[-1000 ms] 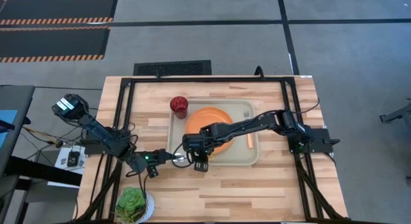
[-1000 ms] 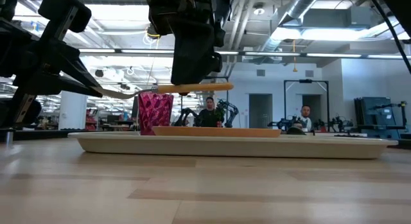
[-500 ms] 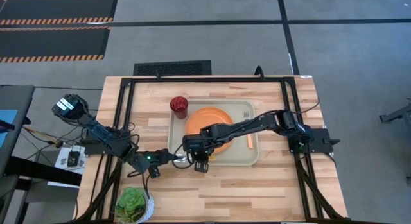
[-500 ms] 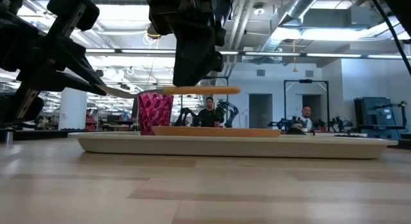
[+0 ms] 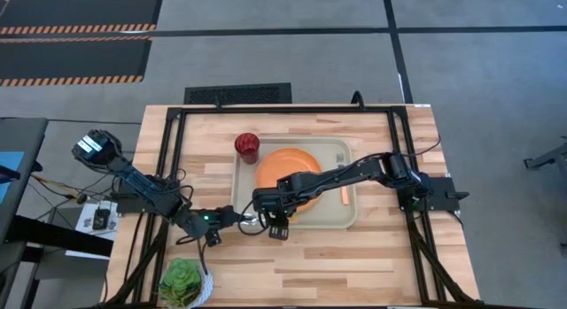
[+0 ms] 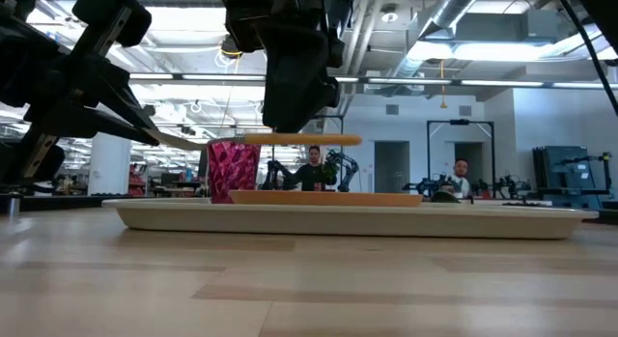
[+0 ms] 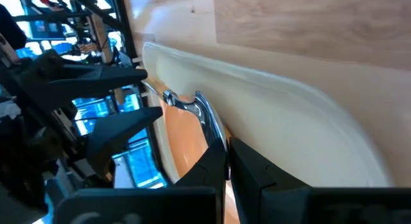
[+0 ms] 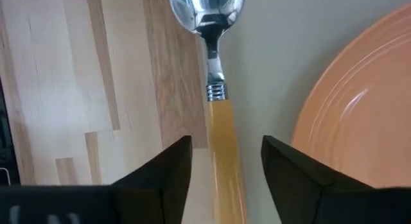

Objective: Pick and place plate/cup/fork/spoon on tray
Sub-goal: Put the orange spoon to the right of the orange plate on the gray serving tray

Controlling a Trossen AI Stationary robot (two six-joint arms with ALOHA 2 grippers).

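Fingers of the left gripper (image 7: 226, 161) pinch the bowl end of the spoon (image 8: 213, 63), holding it level above the tray's (image 5: 340, 219) near-left rim, while the right gripper (image 8: 225, 161) stands spread astride the orange handle without closing on it. The step looks like a handover or placing of the spoon; plate (image 5: 288, 167) and fork (image 5: 344, 181) already lie in the tray, the cup (image 5: 246, 146) at its far-left corner. Next, the right fingers must close on the handle before the left lets go.

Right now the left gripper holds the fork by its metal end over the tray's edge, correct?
Not quite: it is the spoon, not a fork. The right wrist view shows its round silver bowl. The left gripper does hold its metal end over the tray's edge.
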